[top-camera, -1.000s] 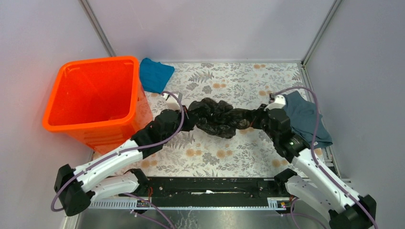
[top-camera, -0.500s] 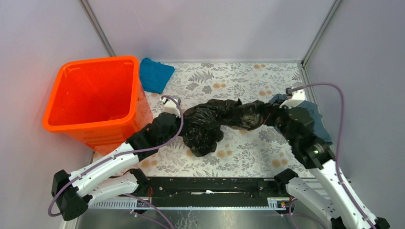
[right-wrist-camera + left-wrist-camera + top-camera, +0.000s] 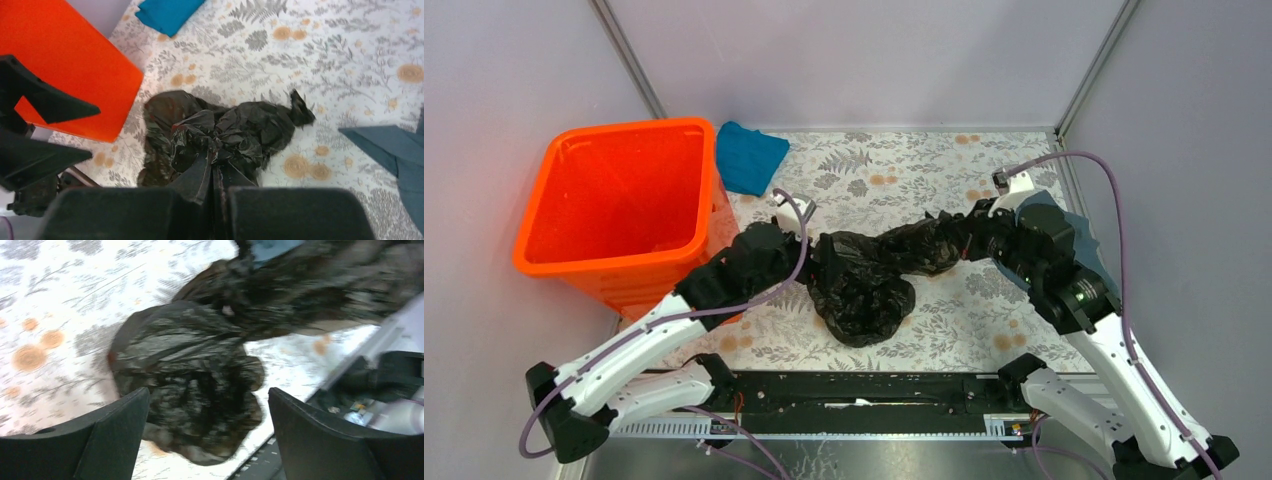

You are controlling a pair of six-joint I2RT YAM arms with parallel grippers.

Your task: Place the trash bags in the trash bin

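**Left arm let go of the bag, right one hung on**

Closest to the camera, a black rail [image 3: 864, 390] ran along the table's near edge, where both arm bases were bolted. The table [image 3: 894, 170] wore a pale cover printed with grey ferns and orange blossoms. Plain lilac-grey walls [image 3: 874, 60] with metal corner posts [image 3: 629, 60] boxed the whole thing in.

What changed: a second earlier the trash bag [image 3: 864, 280] was strung between both arms, pinched at each end. By this frame the left gripper [image 3: 208, 392] had released it. Its fingers stood wide apart, and the bag's fat end hung in the air above the table, just ahead of them and between them. The right gripper [image 3: 216, 187] stayed clamped on the bag's other end, with a twisted neck of film running from its fingertips out to the fat end.

The bag was thin, shiny black film, all creases and lumps. The trash bin [image 3: 624, 180] stood off the left gripper's left side with no bag in it. It was bright orange rigid plastic, rectangular, with a rolled rim and tapering walls. A small teal cloth [image 3: 749, 155] lay rumpled beyond the left gripper, next to the bin's far corner. A soft grey-blue cloth [image 3: 400, 150] sat just to the right of the right gripper.
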